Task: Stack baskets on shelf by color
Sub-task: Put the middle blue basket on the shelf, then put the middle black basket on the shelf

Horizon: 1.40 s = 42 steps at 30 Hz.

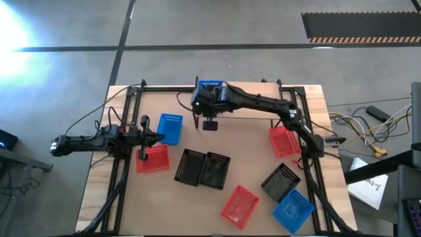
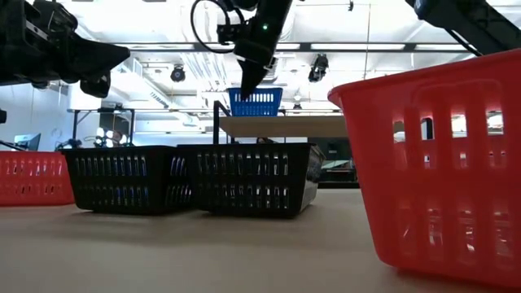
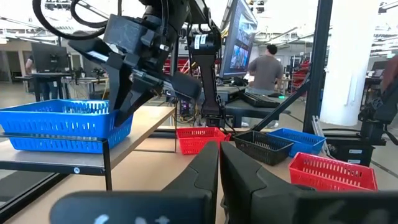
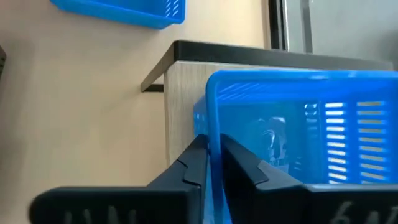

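1. Beyond the pale wooden worktop we see a lab with monitors.
2. Our right end effector pinches the end wall of a blue basket on the shelf.
3. We judge it light, stiff, slippery mesh; the rim suits gripping.
4. Nearby, another blue basket; black baskets farther off; left end effector closed, empty.
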{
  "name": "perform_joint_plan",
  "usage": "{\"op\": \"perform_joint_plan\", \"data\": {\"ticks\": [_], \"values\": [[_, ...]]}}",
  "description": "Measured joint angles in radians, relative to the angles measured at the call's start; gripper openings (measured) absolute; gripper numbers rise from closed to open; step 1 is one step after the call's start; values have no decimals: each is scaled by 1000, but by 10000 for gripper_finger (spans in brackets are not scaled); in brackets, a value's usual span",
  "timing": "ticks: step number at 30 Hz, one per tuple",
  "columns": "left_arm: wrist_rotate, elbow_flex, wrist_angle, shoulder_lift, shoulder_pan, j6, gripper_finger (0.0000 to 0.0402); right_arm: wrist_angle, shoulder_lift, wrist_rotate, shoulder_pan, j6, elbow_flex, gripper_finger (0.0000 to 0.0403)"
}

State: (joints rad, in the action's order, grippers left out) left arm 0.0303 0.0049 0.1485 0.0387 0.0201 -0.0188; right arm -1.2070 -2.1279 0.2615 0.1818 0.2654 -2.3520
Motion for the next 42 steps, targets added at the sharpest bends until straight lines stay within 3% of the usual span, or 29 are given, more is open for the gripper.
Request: {"op": "perform_joint_plan", "data": {"ticks": [8,12,16,22,27,31,36,39,42], "values": [[0,0,0,0,0,0,0,38,49,0,-6,15,-2,119],[0,0,0,0,0,0,0,35,108,-7,-40,-57,6,129],[0,0,0,0,0,0,0,44,157,-7,-144,-114,63,124],[0,0,0,0,0,0,0,207,233,7,-373,-226,337,109],[0,0,0,2,0,0,0,577,271,110,-570,-357,641,94],[0,0,0,1,0,0,0,800,273,155,-670,-398,790,82],[0,0,0,2,0,0,0,802,265,196,-657,-563,825,90],[0,0,0,1,0,0,0,786,267,129,-627,-608,830,118],[0,0,0,0,0,0,0,786,261,-3,-601,-656,843,153]]}}
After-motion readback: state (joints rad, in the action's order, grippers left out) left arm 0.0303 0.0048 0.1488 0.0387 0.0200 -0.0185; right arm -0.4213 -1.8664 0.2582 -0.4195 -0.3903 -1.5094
